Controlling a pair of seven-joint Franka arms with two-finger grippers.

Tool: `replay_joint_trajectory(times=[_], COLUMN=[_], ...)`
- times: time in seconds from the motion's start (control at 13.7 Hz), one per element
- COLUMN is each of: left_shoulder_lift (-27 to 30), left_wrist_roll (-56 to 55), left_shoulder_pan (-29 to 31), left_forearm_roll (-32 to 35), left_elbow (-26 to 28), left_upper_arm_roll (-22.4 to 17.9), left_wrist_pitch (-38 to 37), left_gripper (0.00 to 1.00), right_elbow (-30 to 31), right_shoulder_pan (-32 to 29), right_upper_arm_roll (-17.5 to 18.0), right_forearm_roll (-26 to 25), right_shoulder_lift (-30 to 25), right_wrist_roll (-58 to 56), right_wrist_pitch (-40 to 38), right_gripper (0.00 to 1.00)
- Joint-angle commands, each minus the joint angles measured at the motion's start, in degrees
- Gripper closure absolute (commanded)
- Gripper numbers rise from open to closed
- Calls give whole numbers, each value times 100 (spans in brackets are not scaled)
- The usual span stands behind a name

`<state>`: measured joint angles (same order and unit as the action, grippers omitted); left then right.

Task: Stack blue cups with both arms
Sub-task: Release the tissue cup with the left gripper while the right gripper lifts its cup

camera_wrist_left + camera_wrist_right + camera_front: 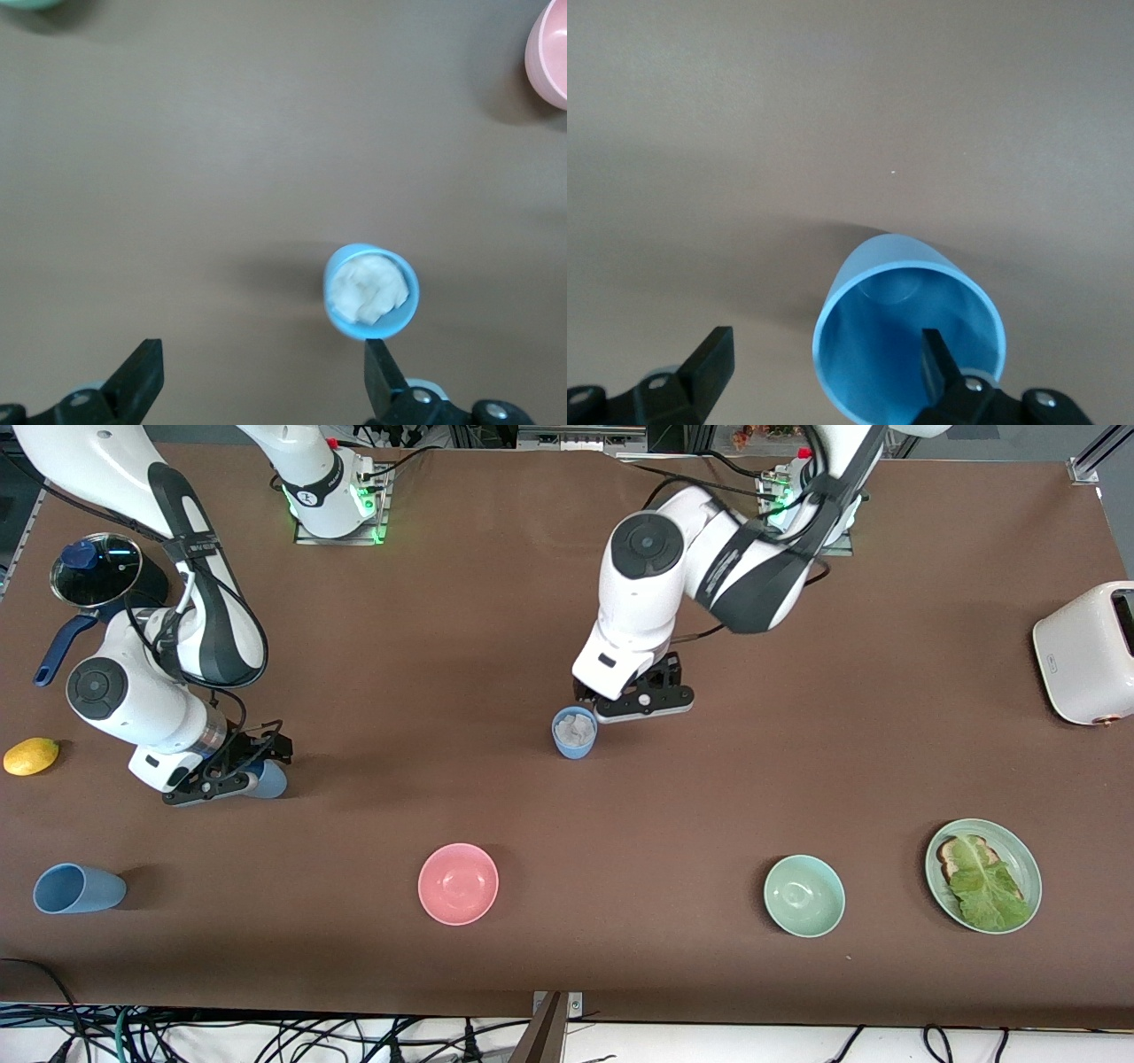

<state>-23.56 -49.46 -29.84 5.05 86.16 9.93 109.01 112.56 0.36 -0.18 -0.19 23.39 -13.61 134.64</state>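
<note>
Two arms at blue cups on the brown table (496, 646)

Left gripper (640, 698) hangs fingers apart beside an upright cup (575, 732) holding something white. Right gripper (229, 772), fingers apart, has one finger inside a tipped cup (268, 779). A third cup (78, 888) lies nearer the camera.

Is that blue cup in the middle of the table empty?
No. The upright blue cup holds something crumpled and whitish, seen through its open mouth in the left wrist view.

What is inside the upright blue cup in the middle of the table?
The upright blue cup holds crumpled white stuff, like paper, filling it nearly to the rim. That filling covers the cup's bottom, so anything underneath cannot be seen.
</note>
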Motion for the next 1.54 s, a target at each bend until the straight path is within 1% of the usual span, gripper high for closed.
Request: replay_joint_trajectory(times=[0.0, 0.07, 0.22, 0.29, 0.37, 0.51, 0.66, 0.8, 0.95, 1.02, 1.1, 1.17, 1.32, 1.39, 1.46], left_shoulder_lift=[316, 439, 737, 896, 1002, 1151, 1397, 1625, 1749, 1767, 1811, 1837, 1960, 1987, 2022], left_wrist_roll=[804, 1181, 1990, 2124, 2151, 2291, 2485, 2485, 2468, 2476, 2494, 2512, 2521, 2599, 3043], left_shoulder_pan=[512, 776, 1163, 1252, 1357, 1927, 2367, 2650, 2650, 2659, 2651, 2677, 2860, 2931, 2940], left_forearm_roll=[-389, -452, -470, -400, -365, -364, -373, -408, -391, -382, -399, -504, -969, -1093, -1103], left_elbow=[-109, -108, -100, -91, -65, -56, -29, 23, 76, 94, 103, 111, 129, 146, 155], left_upper_arm_roll=[1, 18, 18, 18, 18, 18, -26, -122, -280, -420, -656, -841, -1106, -1176, -1229], left_wrist_pitch=[-468, -651, -959, -1143, -1241, -1417, -1523, -1611, -1690, -1821, -1918, -1927, -1971, -2032, -2050], left_gripper=[0, 0, 0, 0, 0, 0, 0, 0, 0, 0, 0, 0, 0, 0, 0], right_elbow=[82, 82, 82, 82, 82, 73, 30, 3, -250, -478, -654, -691, -787, -1023, -1252], right_shoulder_pan=[-80, -80, -97, -132, -159, -203, -194, -194, -177, -176, -168, -150, -115, -19, 286], right_upper_arm_roll=[27, 27, 27, 36, 45, 62, 106, 237, 343, 448, 527, 606, 835, 905, 906], right_forearm_roll=[98, 98, 98, 98, 98, 89, 80, 80, 80, 98, 89, 89, 98, 106, 107], right_shoulder_lift=[8, 60, 78, 87, 87, 114, 70, -149, -334, -378, -405, -518, -590, -564, -555], right_wrist_roll=[-142, -142, -150, -185, -212, -212, -212, -194, -142, -107, 42, 217, 664, 902, 1165], right_wrist_pitch=[115, 115, 115, 115, 115, 97, 62, -69, -585, -928, -1218, -1360, -1720, -1983, -2264], right_gripper=[23, 32, 54, 65, 79, 100, 100, 100, 100, 100, 100, 100, 100, 100, 100])
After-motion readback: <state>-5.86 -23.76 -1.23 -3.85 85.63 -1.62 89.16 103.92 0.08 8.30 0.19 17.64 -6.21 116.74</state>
